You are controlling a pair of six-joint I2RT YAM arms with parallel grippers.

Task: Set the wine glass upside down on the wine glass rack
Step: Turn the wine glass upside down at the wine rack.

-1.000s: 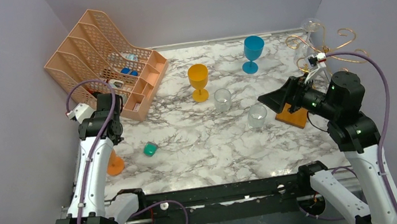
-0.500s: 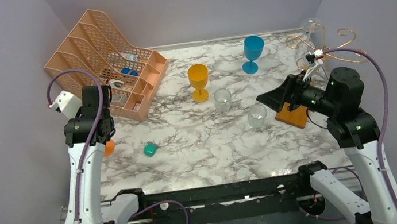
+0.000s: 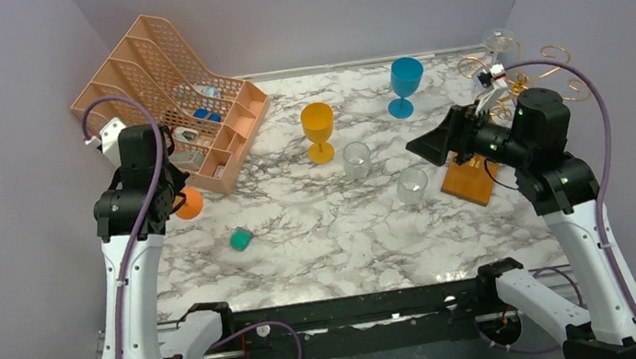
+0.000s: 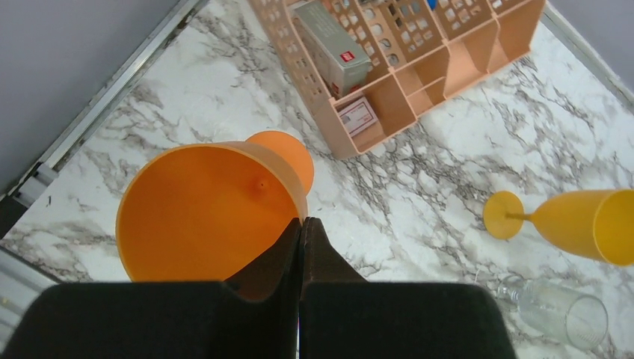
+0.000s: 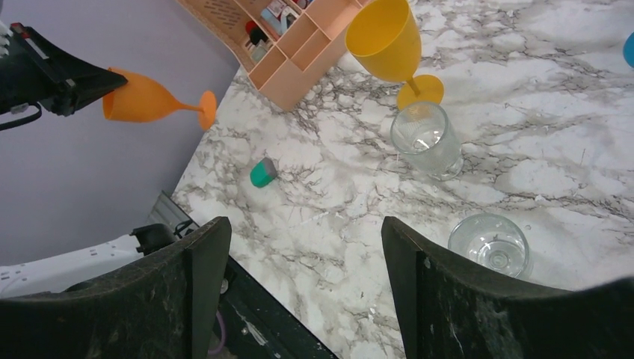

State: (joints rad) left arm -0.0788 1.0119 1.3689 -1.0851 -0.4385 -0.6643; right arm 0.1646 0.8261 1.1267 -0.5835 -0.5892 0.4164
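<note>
Top external view: wine glass rack [image 3: 474,183] stands at the table's right edge. What looks like a clear glass [image 3: 498,40] hangs on its far arm, hard to tell. Yellow wine glass [image 3: 318,128] and two clear tumblers [image 3: 356,160] stand between the rack and the orange wine glass [image 3: 189,203]. Blue wine glass [image 3: 406,84] is near the rack, to its left. Orange wine glass is well apart from the rack, off the table, tipped sideways. Left gripper [image 4: 301,224] fingers are pinched on its rim. Right gripper [image 5: 303,228] is just beside the rack, fingers spread wide, holding nothing.

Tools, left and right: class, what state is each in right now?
Left tool: closed on the orange wine glass.
Right tool: open, empty.
</note>
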